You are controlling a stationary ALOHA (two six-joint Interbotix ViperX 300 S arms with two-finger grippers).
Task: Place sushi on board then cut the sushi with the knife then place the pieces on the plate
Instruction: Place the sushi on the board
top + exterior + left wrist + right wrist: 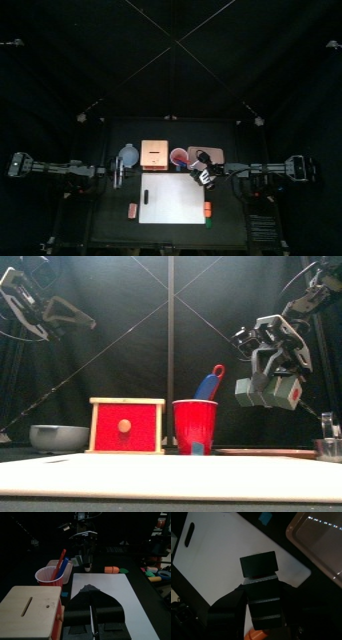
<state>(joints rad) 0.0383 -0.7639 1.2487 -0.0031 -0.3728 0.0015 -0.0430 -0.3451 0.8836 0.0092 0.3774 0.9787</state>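
Right gripper (261,587): pinching the sushi roll (259,564) above the white board (224,547), near its edge, pink tray (318,542) just beyond. Left gripper (90,589): jaws pressed together, wooden box beside it, open board ahead.

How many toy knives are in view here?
2: a blue knife and a red knife, both standing in the red cup beside the wooden box. Another could be hidden inside the cup.
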